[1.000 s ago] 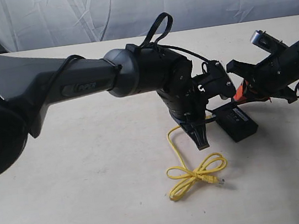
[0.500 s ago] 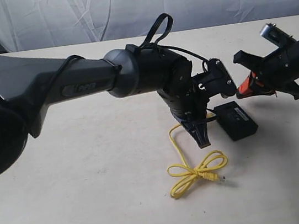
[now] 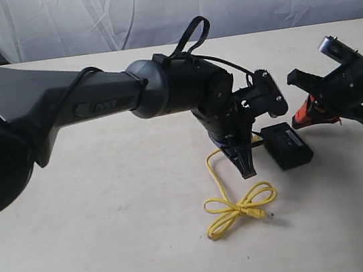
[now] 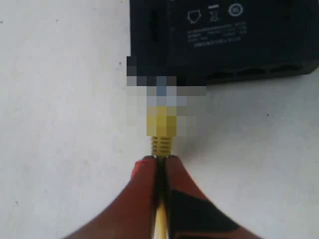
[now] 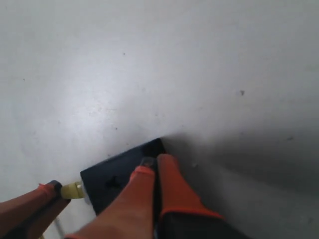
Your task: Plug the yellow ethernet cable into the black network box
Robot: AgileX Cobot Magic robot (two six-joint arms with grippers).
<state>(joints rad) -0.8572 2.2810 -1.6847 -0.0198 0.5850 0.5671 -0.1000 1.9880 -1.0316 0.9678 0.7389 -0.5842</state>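
Note:
The black network box (image 3: 288, 145) lies flat on the table, its ports along one side (image 4: 259, 72). My left gripper (image 3: 244, 166) points down just left of it, shut on the yellow ethernet cable (image 3: 237, 206) right behind the plug boot (image 4: 162, 142). The plug sits at the box's near corner; a blurred patch hides whether it is inserted. The rest of the cable trails off in a tied loop toward the front. My right gripper (image 3: 303, 117), with orange fingers (image 5: 172, 179) shut and empty, hovers over the box's far right end (image 5: 119, 177).
The pale tabletop (image 3: 115, 240) spreads wide around the box and cable. My bulky left arm (image 3: 63, 112) crosses the left half of the exterior view. A white cloth backdrop (image 3: 150, 12) hangs behind the table's far edge.
My right gripper has drawn back to the right, away from the box. The left gripper and cable loop have shifted slightly right, toward the box.

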